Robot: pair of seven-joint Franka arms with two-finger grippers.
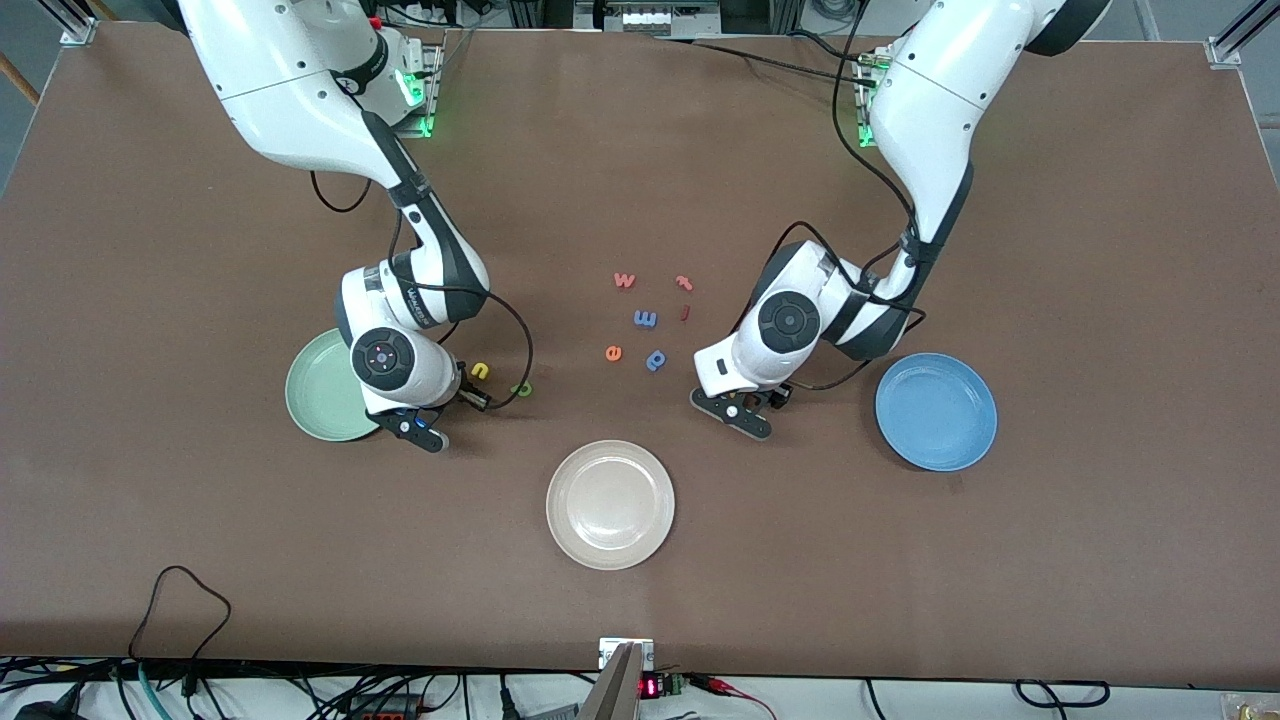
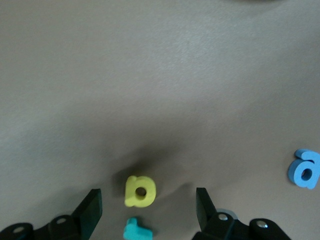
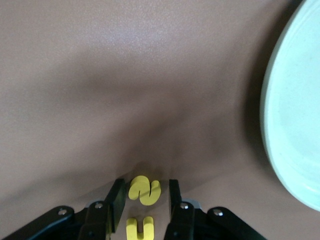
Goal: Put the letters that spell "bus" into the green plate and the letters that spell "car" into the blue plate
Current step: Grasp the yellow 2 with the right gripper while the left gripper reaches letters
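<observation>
Grippers first: we find the right gripper (image 3: 145,200) low beside the green plate (image 1: 312,390), fingers narrowed either side of the yellow s (image 3: 144,190) without visibly touching it; the yellow u (image 3: 140,228) lies just beside. The left gripper (image 2: 149,210) stands wide apart around the yellow a (image 2: 140,191), teal r (image 2: 137,230) adjoining. The blue plate (image 1: 936,411) sits apart, bare table around its rim.
</observation>
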